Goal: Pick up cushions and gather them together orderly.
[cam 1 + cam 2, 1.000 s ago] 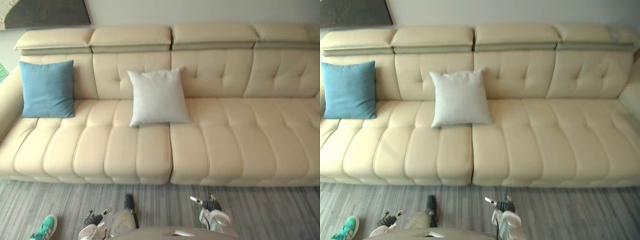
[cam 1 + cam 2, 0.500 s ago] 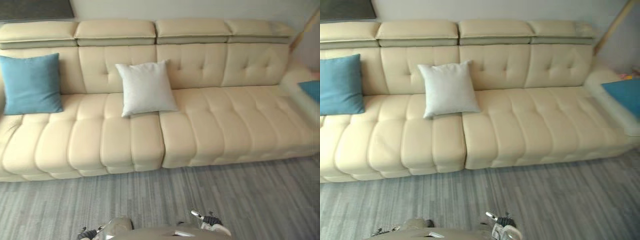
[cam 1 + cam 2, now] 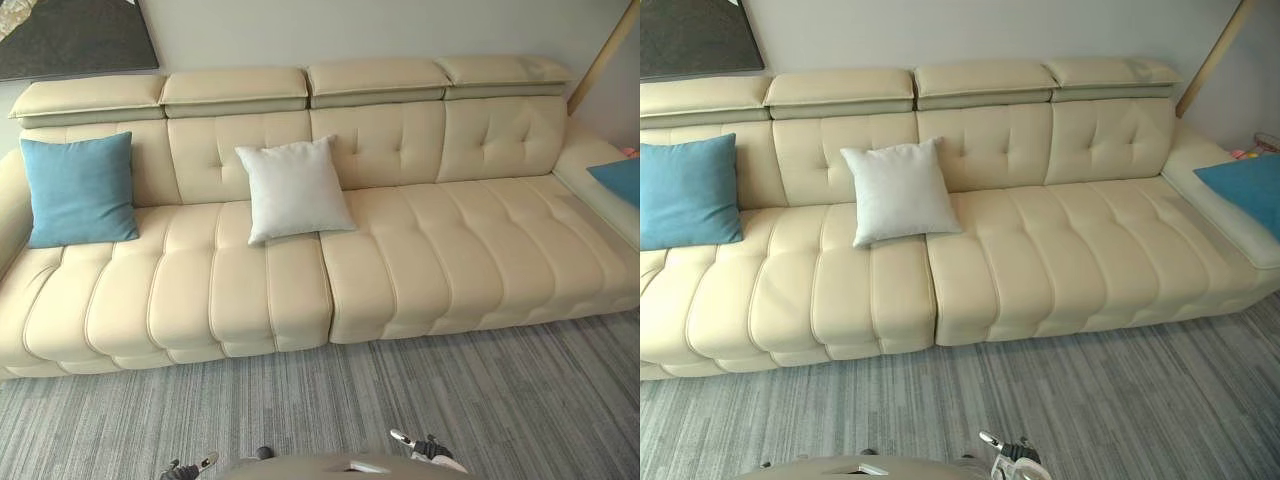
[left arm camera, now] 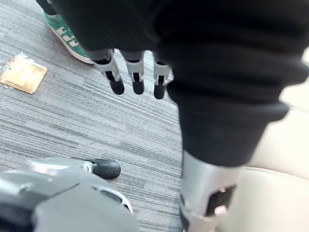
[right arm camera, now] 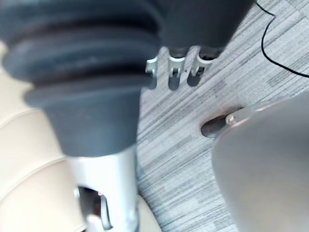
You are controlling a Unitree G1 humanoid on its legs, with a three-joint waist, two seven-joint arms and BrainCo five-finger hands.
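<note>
A light grey cushion (image 3: 293, 188) leans against the back of the cream sofa (image 3: 450, 250), near its middle. At the sofa's left end a blue cushion (image 3: 80, 190) stands upright. A second blue cushion (image 3: 1245, 185) lies on the right armrest. My left hand (image 3: 190, 467) and right hand (image 3: 425, 450) hang low at the view's bottom edge, over the carpet and close to the sofa. In the left wrist view the fingers (image 4: 135, 77) are straight and hold nothing. The right hand's fingers (image 5: 174, 72) also hang relaxed and empty.
Grey striped carpet (image 3: 450, 400) lies between me and the sofa. A person's green shoe (image 4: 65, 34) and a small tan square (image 4: 21, 72) are on the floor by my left hand. A wooden pole (image 3: 600, 50) leans at the sofa's right end.
The camera has pulled back and turned right, so the sofa's right end and the second blue cushion came into view. Both hands sit lower in the picture. The cushions have not moved.
</note>
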